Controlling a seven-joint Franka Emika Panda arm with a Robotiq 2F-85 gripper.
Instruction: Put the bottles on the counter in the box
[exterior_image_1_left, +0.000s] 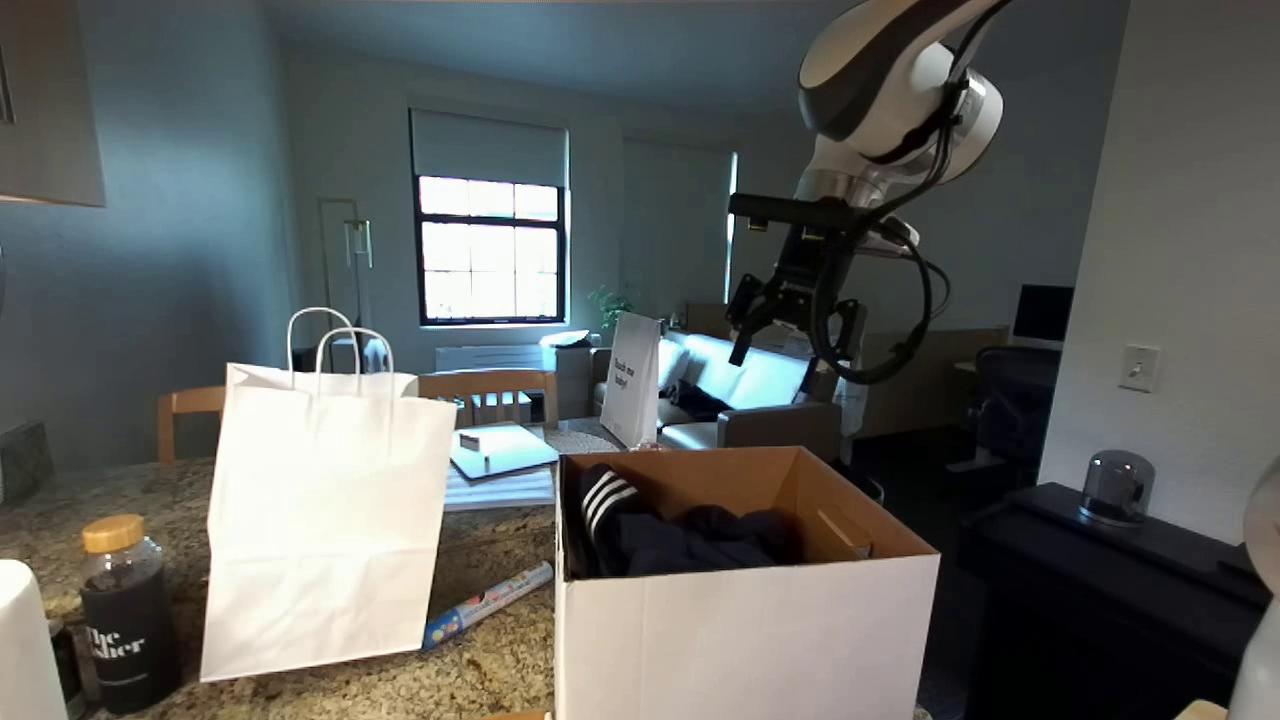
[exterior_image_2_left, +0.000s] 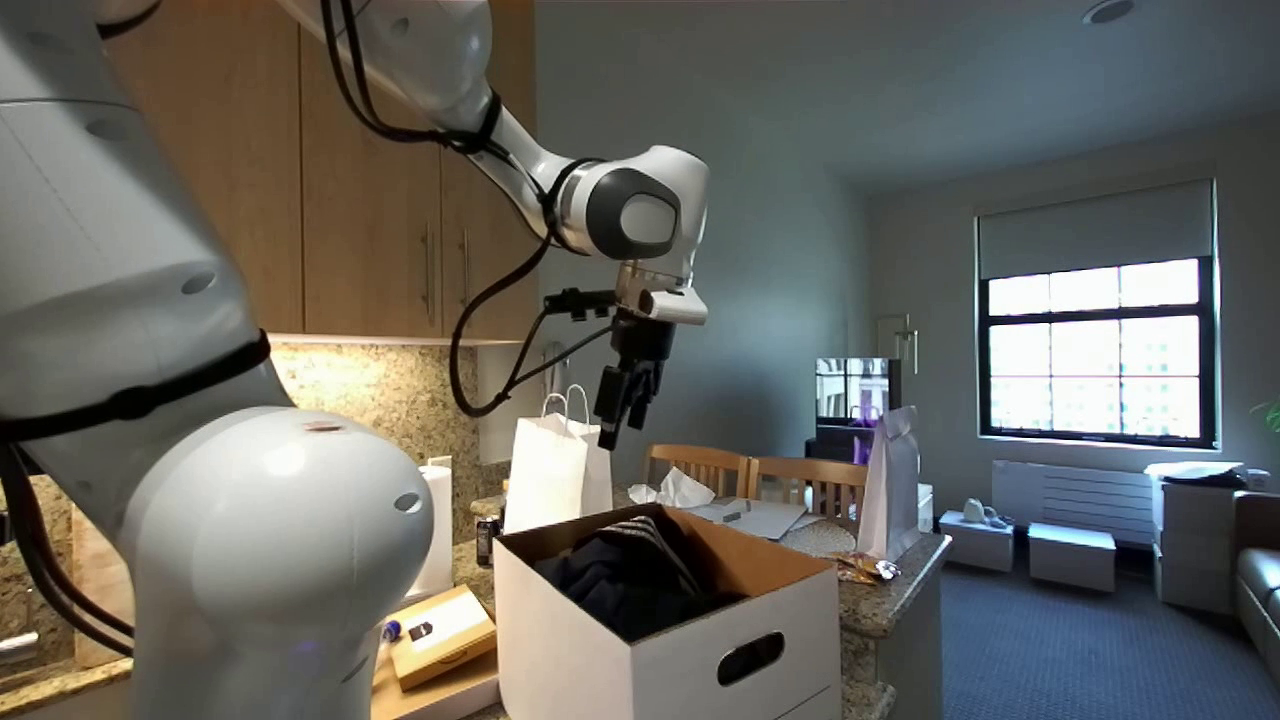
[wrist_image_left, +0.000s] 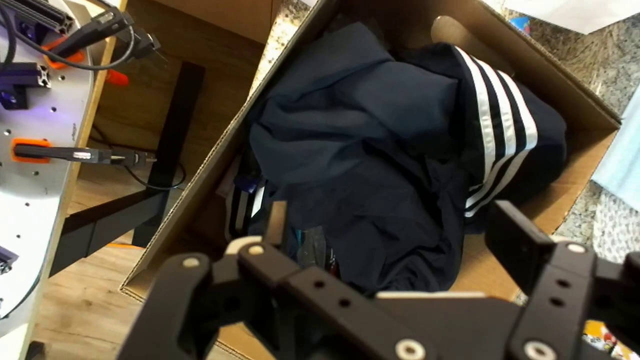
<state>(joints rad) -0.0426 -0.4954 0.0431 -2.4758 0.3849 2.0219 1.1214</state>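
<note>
The box (exterior_image_1_left: 745, 640) is white outside, brown inside; the counter (exterior_image_1_left: 490, 665) speckled tan; the navy cloth (wrist_image_left: 360, 150) white-striped.

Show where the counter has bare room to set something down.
In an exterior view, a patch of counter lies bare before the colourful tube, between the white paper bag and the box; another lies behind the bottle, picture-left of the bag. Crowded: the bottle, a dark container and a white object, close together. Dark clothing fills much of the box.

The long, glossy white robot arm (exterior_image_2_left: 430, 50) bends down at its rounded, grey-capped wrist (exterior_image_2_left: 640, 215); the black, two-fingered claw (wrist_image_left: 395, 227) hangs slightly tilted, its blunt dark fingers (wrist_image_left: 517, 232) spread wide.
</note>
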